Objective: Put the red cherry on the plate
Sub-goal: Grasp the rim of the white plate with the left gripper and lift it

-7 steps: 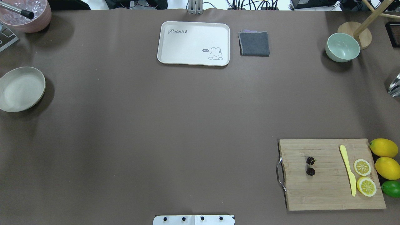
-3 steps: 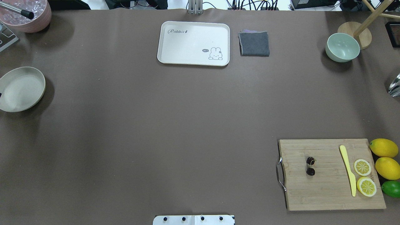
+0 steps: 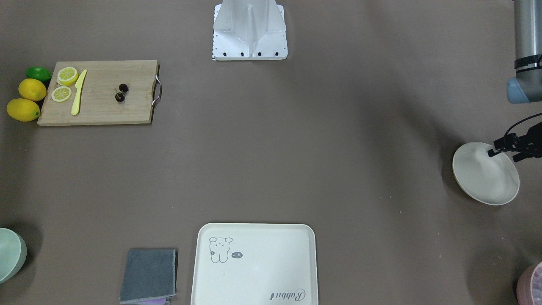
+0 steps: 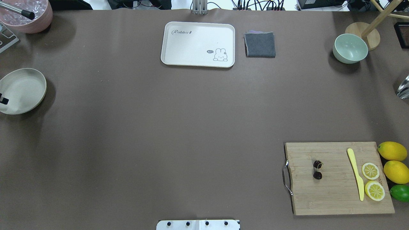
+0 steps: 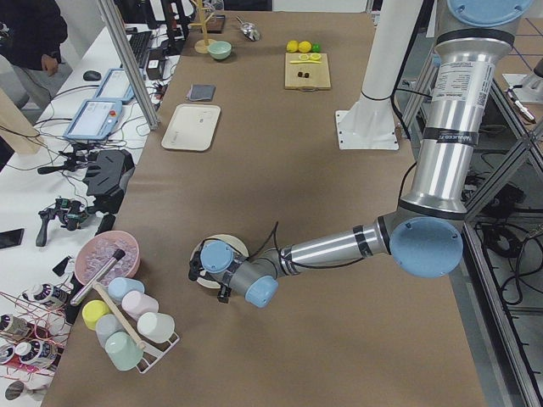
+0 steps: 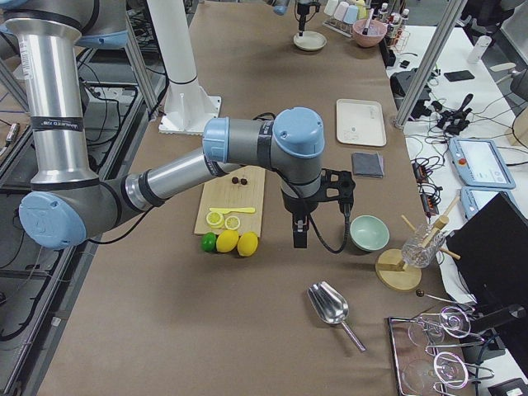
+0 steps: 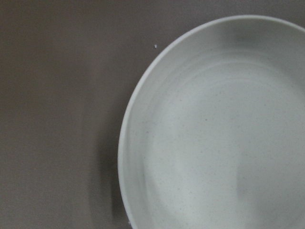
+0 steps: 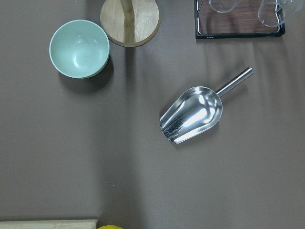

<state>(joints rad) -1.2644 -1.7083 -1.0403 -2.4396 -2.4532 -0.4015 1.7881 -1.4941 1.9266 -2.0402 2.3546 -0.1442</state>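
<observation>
The red cherry [image 4: 317,170] [image 3: 121,92], a pair of small dark fruits, lies on the wooden cutting board [image 4: 332,198] at the near right of the overhead view. The round cream plate [image 4: 22,91] [image 3: 485,182] [image 7: 143,119] sits at the table's far left edge and holds nothing. My left gripper [image 3: 504,154] [image 4: 3,101] hangs over the plate's outer edge; it is open. My right gripper [image 6: 299,235] shows only in the exterior right view, held above the table beyond the lemons, so I cannot tell its state.
On the board lie a yellow knife [image 4: 356,174] and two lemon slices [image 4: 370,171]. Two lemons [image 4: 392,150] and a lime [image 4: 401,192] rest beside it. A cream tray [image 4: 198,38], grey cloth [image 4: 260,44] and green bowl [image 4: 350,48] stand at the back. A metal scoop [image 8: 193,114] lies far right.
A black part of the left gripper has come into the overhead view at its left edge, over the plate. The cherry and everything else on the table have stayed put.
</observation>
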